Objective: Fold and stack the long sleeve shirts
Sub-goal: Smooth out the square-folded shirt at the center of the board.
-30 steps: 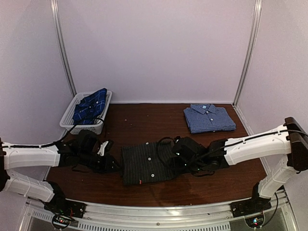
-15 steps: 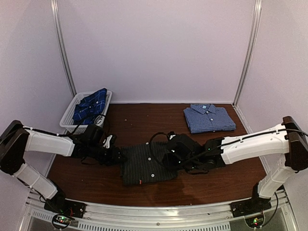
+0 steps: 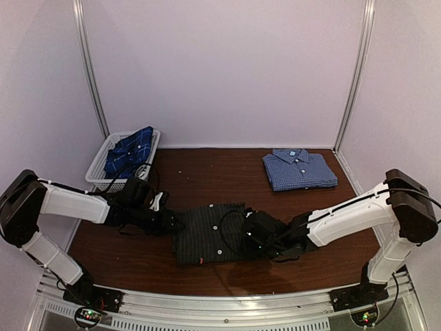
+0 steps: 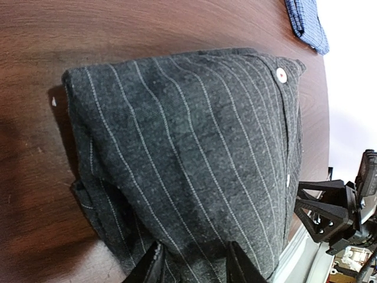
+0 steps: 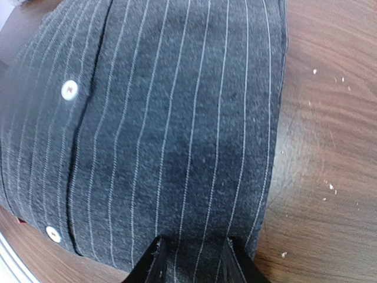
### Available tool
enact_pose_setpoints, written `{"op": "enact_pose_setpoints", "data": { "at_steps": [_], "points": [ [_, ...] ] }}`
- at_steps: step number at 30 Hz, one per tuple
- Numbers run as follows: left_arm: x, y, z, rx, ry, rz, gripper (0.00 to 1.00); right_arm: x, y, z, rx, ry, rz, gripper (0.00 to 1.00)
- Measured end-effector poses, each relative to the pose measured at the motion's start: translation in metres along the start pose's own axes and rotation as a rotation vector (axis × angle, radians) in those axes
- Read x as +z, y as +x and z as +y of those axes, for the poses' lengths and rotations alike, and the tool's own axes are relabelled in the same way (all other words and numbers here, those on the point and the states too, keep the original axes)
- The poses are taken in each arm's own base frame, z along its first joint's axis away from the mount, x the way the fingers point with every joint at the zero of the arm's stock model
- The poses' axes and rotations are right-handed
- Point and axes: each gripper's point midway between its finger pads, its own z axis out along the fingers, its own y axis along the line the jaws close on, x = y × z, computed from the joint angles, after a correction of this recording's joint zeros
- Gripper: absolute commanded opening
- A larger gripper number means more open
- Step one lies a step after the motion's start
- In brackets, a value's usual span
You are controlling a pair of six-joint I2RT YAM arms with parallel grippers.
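The charcoal pinstripe shirt lies folded flat at the table's front middle. My left gripper is at its left edge, and in the left wrist view its fingers stand apart with their tips on the shirt. My right gripper is at the shirt's right edge; in the right wrist view its fingers also stand apart on the cloth. The blue-and-white check shirt lies folded at the back right. The navy plaid shirt lies crumpled in the basket.
A white mesh basket stands at the back left by the wall. The brown wooden table runs between white walls with metal posts. The table's front rail lies just below the pinstripe shirt.
Both grippers have stayed close to the pinstripe shirt's left and right edges. The left arm has stretched out from its folded pose. The shirt has stayed in place.
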Motion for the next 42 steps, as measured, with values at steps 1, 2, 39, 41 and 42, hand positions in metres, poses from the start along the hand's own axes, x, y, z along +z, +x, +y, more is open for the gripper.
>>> {"op": "enact_pose_setpoints", "data": {
  "at_steps": [1, 2, 39, 41, 42],
  "points": [
    [0.000, 0.000, 0.000, -0.002, -0.002, 0.000, 0.39, 0.001, 0.002, -0.001, 0.002, 0.000, 0.004, 0.34],
    [0.000, 0.000, 0.001, -0.003, -0.005, -0.001, 0.39, 0.001, 0.004, -0.002, 0.007, 0.000, 0.006, 0.34],
    [-0.006, -0.037, 0.022, 0.002, -0.132, -0.137, 0.00, 0.004, 0.026, 0.028, 0.017, -0.070, 0.037, 0.34],
    [-0.004, -0.038, 0.025, 0.007, -0.148, -0.132, 0.00, 0.004, 0.027, 0.029, 0.020, -0.073, 0.041, 0.36],
    [-0.002, -0.039, 0.026, 0.011, -0.155, -0.129, 0.00, 0.004, 0.027, 0.029, 0.023, -0.076, 0.042, 0.39]
  ]
}}
